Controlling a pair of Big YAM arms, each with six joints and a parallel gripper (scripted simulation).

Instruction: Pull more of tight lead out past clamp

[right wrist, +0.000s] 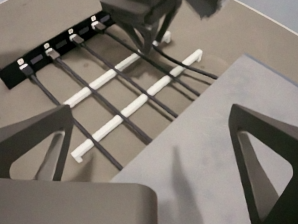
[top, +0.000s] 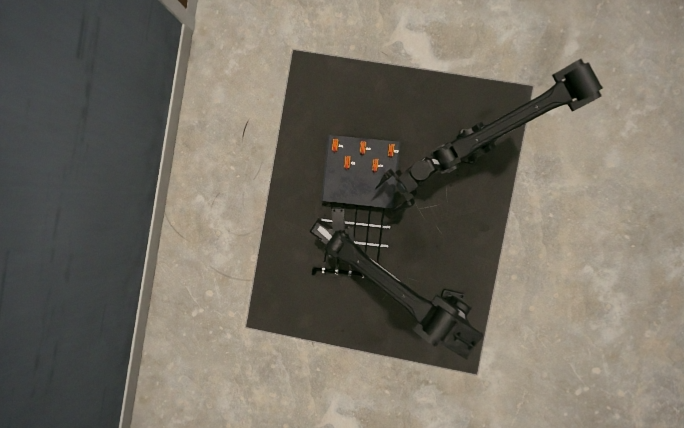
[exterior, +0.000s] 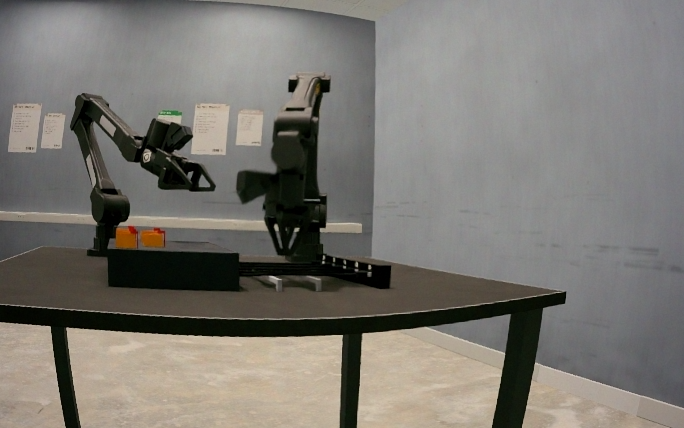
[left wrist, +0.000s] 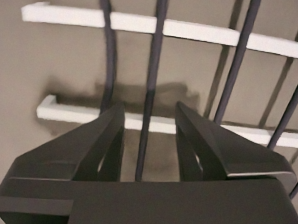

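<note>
Five dark leads [top: 362, 231] run from the black box [top: 362, 174] over two white bars [top: 370, 244] to the port strip [top: 336, 272]. Several orange handles [top: 363, 153] stand on the box top. My left gripper [left wrist: 150, 111] [top: 336, 224] points down over the leads, its fingers on either side of one lead [left wrist: 152, 76] with a gap on both sides; it stands near the white bars and also shows in the right wrist view [right wrist: 149, 36]. My right gripper [top: 392, 194] [exterior: 201, 184] is open and empty, hovering above the box's near corner.
The port strip [right wrist: 53, 52] holds the plugs in a row. The white bars [left wrist: 160, 26] lie crosswise under the leads. The left arm [top: 393, 287] stretches over the port strip. Posters hang on the back wall.
</note>
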